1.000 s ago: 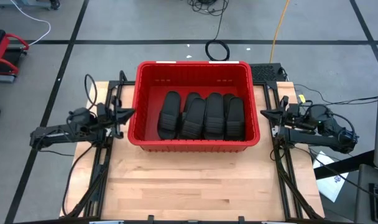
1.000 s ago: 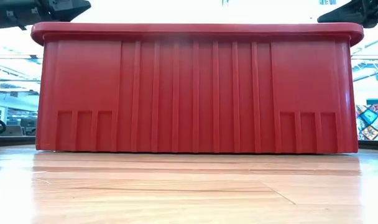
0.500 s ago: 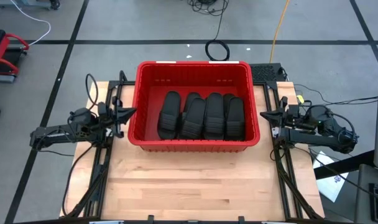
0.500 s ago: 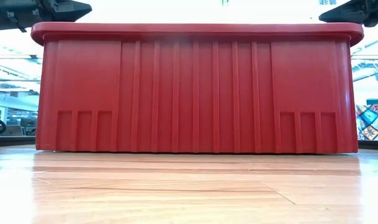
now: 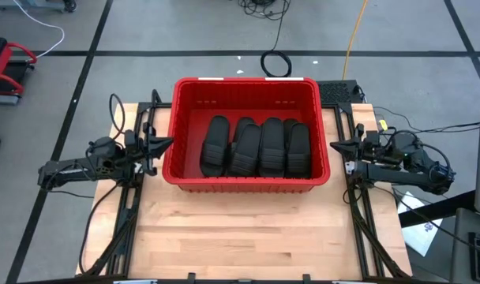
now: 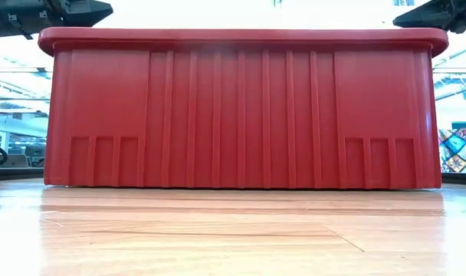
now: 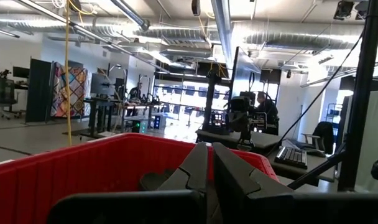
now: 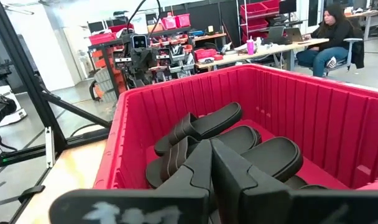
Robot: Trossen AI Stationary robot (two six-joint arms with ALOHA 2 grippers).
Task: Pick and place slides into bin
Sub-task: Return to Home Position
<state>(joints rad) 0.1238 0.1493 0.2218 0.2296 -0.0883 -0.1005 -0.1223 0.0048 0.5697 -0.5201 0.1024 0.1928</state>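
Observation:
The red bin [image 5: 245, 95] stands on the table's far half, seen side-on in the low view [image 6: 241, 107]. Several black slides [image 5: 257, 147] lie side by side on its floor, some overlapping; they also show in the right wrist view [image 8: 239, 143]. My left gripper [image 5: 167, 143] is shut and empty, just outside the bin's left wall; its shut fingers show in the left wrist view [image 7: 209, 163]. My right gripper [image 5: 335, 145] is shut and empty, just outside the bin's right wall, and shows in the right wrist view [image 8: 209, 158].
Bare wooden tabletop [image 5: 240, 229] lies between the bin and the near edge. Black frame rails [image 5: 129, 213] run along both table sides. A person [image 8: 335, 31] sits at a desk far behind the table.

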